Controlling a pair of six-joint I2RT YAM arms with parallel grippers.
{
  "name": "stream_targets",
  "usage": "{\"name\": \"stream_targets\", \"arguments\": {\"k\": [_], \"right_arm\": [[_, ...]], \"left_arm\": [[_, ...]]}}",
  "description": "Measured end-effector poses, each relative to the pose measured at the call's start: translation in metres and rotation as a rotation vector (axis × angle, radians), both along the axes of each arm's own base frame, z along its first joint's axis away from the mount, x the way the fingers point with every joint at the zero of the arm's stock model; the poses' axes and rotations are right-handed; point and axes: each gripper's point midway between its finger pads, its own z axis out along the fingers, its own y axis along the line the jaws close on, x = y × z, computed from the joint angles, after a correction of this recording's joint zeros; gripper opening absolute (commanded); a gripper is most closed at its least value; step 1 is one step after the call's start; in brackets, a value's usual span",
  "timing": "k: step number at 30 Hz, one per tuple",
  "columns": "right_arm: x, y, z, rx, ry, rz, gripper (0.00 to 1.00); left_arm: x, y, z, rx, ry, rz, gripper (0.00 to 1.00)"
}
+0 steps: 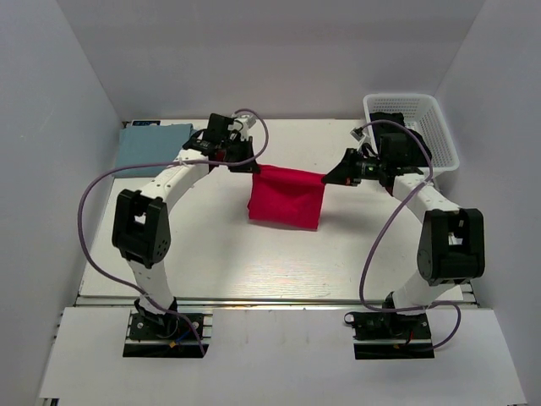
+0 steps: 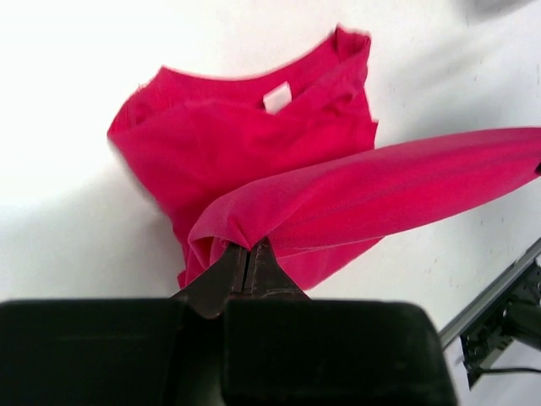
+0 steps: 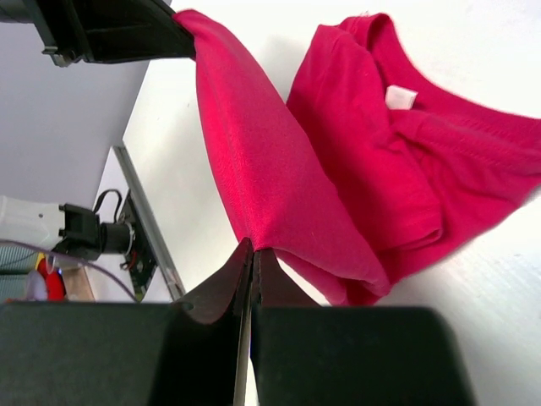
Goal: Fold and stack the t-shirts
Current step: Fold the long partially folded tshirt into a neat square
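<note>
The crimson red t-shirt (image 1: 286,196) hangs between my two grippers above the middle of the table, its lower part resting on the surface. My left gripper (image 1: 252,166) is shut on its left top corner. My right gripper (image 1: 326,179) is shut on its right top corner. In the left wrist view the jaws (image 2: 248,251) pinch a fold of red cloth (image 2: 254,161), with the collar and white label beyond. In the right wrist view the jaws (image 3: 254,251) pinch the stretched red edge (image 3: 254,169). The pale blue-grey t-shirt (image 1: 150,145) lies folded flat at the far left.
A white lattice basket (image 1: 419,127) stands at the far right corner, partly behind my right arm. White walls close in the table on the left, right and back. Purple cables loop from both arms.
</note>
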Motion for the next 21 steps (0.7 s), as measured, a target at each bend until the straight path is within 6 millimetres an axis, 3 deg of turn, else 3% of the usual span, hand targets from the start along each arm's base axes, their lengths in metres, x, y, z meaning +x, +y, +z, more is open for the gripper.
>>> {"name": "stream_targets", "arguments": {"k": [5,11,12,13,14,15,16,17,21], "right_arm": [[0.024,-0.009,-0.013,-0.002,0.019,-0.047,0.0],[0.058,-0.02,-0.056,-0.011,0.11,-0.121,0.0],[0.063,-0.022,-0.064,-0.009,0.127,-0.135,0.0],[0.068,-0.025,-0.074,-0.008,0.143,-0.151,0.0],[0.073,-0.027,-0.082,-0.008,0.159,-0.163,0.14],[0.076,-0.028,-0.086,-0.007,0.174,-0.175,0.28],[0.083,-0.031,-0.096,-0.006,0.199,-0.191,0.7],[0.088,-0.034,-0.101,-0.006,0.209,-0.206,0.9],[0.107,-0.049,-0.105,-0.027,0.197,-0.263,0.9]], "left_arm": [[0.04,-0.016,0.001,-0.024,-0.037,-0.027,0.0],[0.084,-0.031,-0.035,-0.013,-0.018,-0.035,0.01],[0.089,-0.034,-0.043,-0.013,-0.016,-0.039,0.08],[0.094,-0.036,-0.05,-0.015,-0.014,-0.045,0.27],[0.099,-0.039,-0.057,-0.018,-0.02,-0.054,0.42],[0.103,-0.042,-0.063,-0.023,-0.025,-0.06,0.68],[0.106,-0.043,-0.068,-0.023,-0.034,-0.066,0.95],[0.109,-0.043,-0.071,-0.028,-0.039,-0.066,1.0],[0.119,-0.043,-0.066,-0.044,-0.073,-0.06,1.0]]}}
